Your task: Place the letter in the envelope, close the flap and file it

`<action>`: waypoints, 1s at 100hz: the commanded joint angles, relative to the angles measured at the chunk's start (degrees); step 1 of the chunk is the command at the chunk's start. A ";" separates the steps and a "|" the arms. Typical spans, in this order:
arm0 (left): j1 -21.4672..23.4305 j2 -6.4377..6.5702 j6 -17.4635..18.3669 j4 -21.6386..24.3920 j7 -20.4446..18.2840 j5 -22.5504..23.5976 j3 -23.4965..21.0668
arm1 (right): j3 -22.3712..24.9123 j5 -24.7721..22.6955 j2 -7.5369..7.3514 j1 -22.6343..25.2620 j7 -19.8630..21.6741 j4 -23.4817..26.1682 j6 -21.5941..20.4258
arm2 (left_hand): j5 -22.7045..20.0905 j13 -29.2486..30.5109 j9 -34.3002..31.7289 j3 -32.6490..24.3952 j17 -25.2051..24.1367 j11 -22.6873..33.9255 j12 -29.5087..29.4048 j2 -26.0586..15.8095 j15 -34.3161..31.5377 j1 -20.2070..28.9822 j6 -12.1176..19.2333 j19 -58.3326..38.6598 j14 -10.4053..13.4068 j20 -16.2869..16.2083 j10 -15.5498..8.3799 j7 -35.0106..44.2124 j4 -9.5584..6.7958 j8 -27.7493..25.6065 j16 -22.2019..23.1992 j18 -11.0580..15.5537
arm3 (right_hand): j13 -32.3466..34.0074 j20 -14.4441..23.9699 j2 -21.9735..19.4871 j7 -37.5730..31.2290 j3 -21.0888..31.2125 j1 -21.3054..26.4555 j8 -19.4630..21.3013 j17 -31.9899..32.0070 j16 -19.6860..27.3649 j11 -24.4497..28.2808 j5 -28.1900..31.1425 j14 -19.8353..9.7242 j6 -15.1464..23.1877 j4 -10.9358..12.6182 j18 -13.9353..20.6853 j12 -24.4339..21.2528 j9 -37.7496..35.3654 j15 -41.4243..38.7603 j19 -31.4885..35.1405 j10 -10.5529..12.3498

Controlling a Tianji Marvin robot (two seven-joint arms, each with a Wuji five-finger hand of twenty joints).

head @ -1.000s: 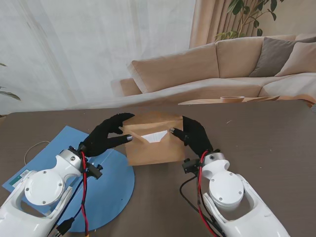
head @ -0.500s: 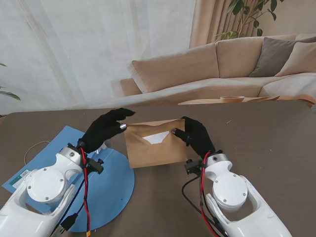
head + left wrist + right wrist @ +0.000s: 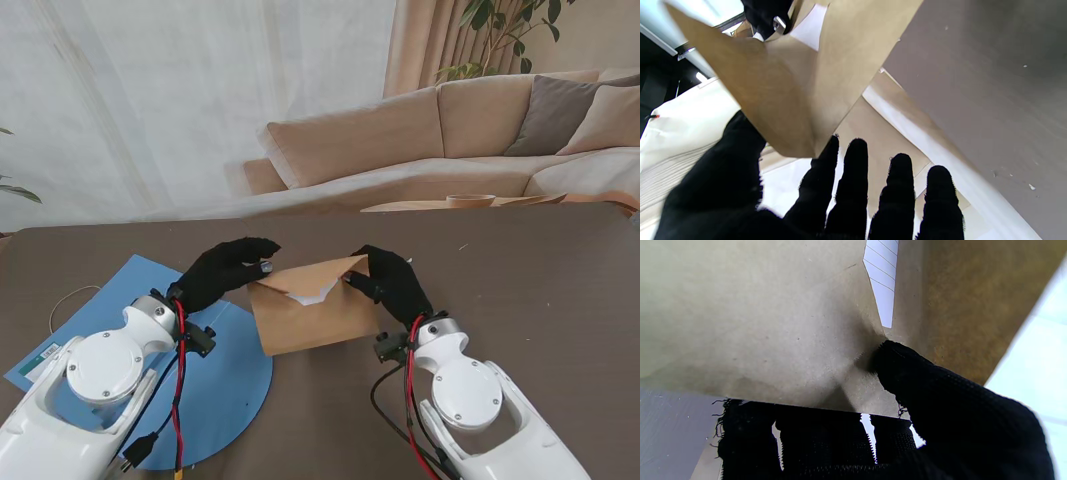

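The brown envelope (image 3: 320, 320) is held above the dark table (image 3: 540, 280) between my two hands. Its flap (image 3: 305, 273) stands half folded over the mouth, and a corner of the white lined letter (image 3: 313, 293) shows under it. My left hand (image 3: 222, 270) is open, fingers stretched, a fingertip touching the flap's left end. The left wrist view shows the flap (image 3: 790, 86) close to my thumb. My right hand (image 3: 390, 282) pinches the envelope's right edge. In the right wrist view its thumb (image 3: 903, 366) presses the envelope (image 3: 756, 323) near the letter (image 3: 883, 283).
A blue folder with a rounded edge (image 3: 225, 385) lies on the table under my left arm. A labelled blue sheet (image 3: 45, 360) and a thin white cable (image 3: 65, 300) are beside it. A small bowl (image 3: 470, 201) and a sofa stand beyond the table's far edge.
The flap has come down from lying open toward the envelope's face, now covering most of the letter. My left hand moved right onto the flap. The right hand kept its hold.
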State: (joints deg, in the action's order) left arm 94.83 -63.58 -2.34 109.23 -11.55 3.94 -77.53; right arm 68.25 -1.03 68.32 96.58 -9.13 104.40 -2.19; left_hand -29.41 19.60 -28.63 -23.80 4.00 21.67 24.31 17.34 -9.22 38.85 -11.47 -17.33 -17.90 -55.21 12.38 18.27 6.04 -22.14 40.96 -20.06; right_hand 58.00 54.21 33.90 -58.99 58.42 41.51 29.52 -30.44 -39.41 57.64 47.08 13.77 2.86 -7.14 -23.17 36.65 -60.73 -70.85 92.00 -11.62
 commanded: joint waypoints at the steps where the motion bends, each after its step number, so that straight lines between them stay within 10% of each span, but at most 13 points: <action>1: 0.40 0.06 -0.70 0.11 -0.04 0.40 0.50 | -0.41 -0.11 0.21 0.12 0.53 0.05 -0.29 | 0.16 2.54 -2.33 0.31 0.78 0.91 1.07 2.03 -0.99 1.19 -1.36 -0.45 -0.62 -1.89 0.61 0.94 -1.61 0.62 1.91 -0.61 | 1.68 1.19 -0.10 -2.97 1.69 1.26 2.56 -0.03 -1.11 1.25 -0.06 -1.07 1.35 -0.18 -1.04 0.66 -1.42 -1.40 2.42 -0.56; 32: 0.53 1.29 -1.60 0.15 -5.60 -0.12 -0.07 | -0.86 -1.07 0.32 -0.45 -0.18 -0.38 -0.61 | -7.70 8.90 -15.01 -6.62 7.73 11.32 7.67 3.13 -13.70 4.29 -3.32 -4.30 -2.01 -8.34 2.27 12.99 -1.53 -7.86 7.23 -2.94 | 1.64 1.28 -0.13 -2.82 1.66 1.22 2.80 -0.02 -1.11 1.16 -0.02 -1.10 1.42 -0.20 -1.02 0.68 -1.40 -1.37 2.38 -0.42; 42: 0.71 1.36 -0.41 0.01 -5.63 0.11 0.02 | -1.00 -0.90 0.36 -0.69 -0.18 -0.58 -0.69 | -7.45 9.45 -19.10 2.95 8.57 16.29 11.12 3.83 -23.76 17.94 -0.74 -8.93 -1.87 -10.51 1.24 24.31 -0.93 -14.10 4.31 -3.06 | 1.61 1.31 -0.16 -2.67 1.63 1.25 2.79 -0.01 -1.11 1.11 -0.16 -1.12 1.39 -0.21 -1.02 0.69 -1.38 -1.35 2.37 -0.41; 62: 1.03 0.92 1.79 -0.10 -3.39 0.04 0.39 | -1.05 -0.61 0.35 -0.78 -0.05 -0.68 -0.94 | -8.79 13.26 -25.02 7.43 3.50 15.37 21.76 -0.01 -35.10 32.32 0.53 -39.93 -2.80 2.98 1.69 30.03 -2.68 -13.79 4.95 -2.57 | 0.90 1.24 -0.46 -1.44 0.82 1.27 0.64 0.90 -0.36 -0.91 -0.21 -0.46 0.81 -0.45 -0.73 -0.70 -1.12 0.57 1.75 0.01; 100: 0.51 0.08 4.61 -1.16 0.63 0.34 1.04 | -0.30 0.30 -0.16 -0.13 2.01 0.00 -1.36 | -8.77 20.46 -23.95 2.88 9.80 19.00 29.40 0.23 -48.70 35.07 4.97 -54.66 -3.64 4.30 4.83 34.74 -1.65 -23.69 11.80 -5.79 | -7.03 -2.04 0.64 5.45 0.03 0.32 -12.50 8.75 4.21 -13.40 -6.81 0.02 -1.38 -0.29 1.05 -9.22 5.68 14.48 -5.33 1.97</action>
State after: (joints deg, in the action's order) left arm 95.39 -62.88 1.52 108.11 -11.09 4.35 -76.76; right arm 67.83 -1.00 68.33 95.82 -8.75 103.85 -3.24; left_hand -36.58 38.37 -52.34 -17.92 13.37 37.94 51.86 19.20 -55.38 69.76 -11.16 -69.31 -22.23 -51.28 17.06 48.85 4.88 -42.71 50.42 -24.94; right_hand 53.91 53.31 33.21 -55.64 58.30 41.65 19.92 -23.76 -36.47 46.78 43.09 13.78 2.05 -7.22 -23.17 29.50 -57.61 -59.21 88.33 -11.12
